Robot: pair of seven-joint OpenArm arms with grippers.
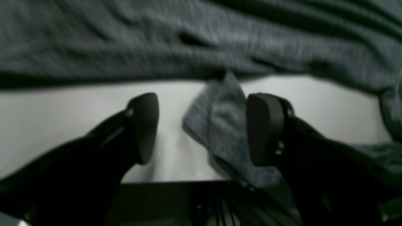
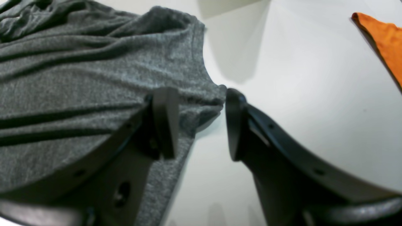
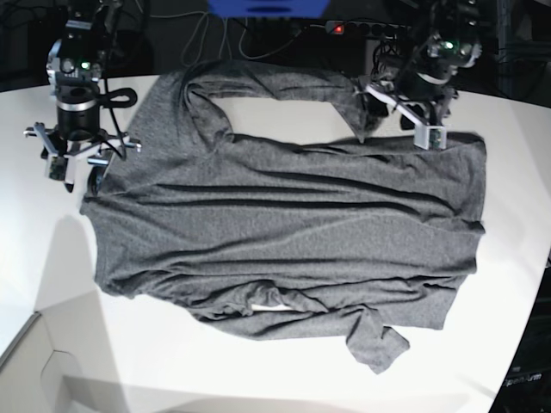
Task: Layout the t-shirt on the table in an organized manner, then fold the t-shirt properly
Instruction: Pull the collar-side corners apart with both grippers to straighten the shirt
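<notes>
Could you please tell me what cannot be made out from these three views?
- Left wrist view: blurred; the t-shirt weave and folds smear, and the left gripper hides cloth beneath it.
- Right wrist view: the orange cloth is cut off by the edge.
- Base view: the right gripper fingertips are too small.

The white desk (image 3: 284, 379) carries the grey t-shirt (image 3: 284, 224), spread wide across its middle; an orange cloth (image 2: 384, 40) lies apart from it.

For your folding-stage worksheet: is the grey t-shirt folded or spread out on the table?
Mostly spread: the t-shirt lies wrinkled across the table, one sleeve doubled back near its edge.
</notes>
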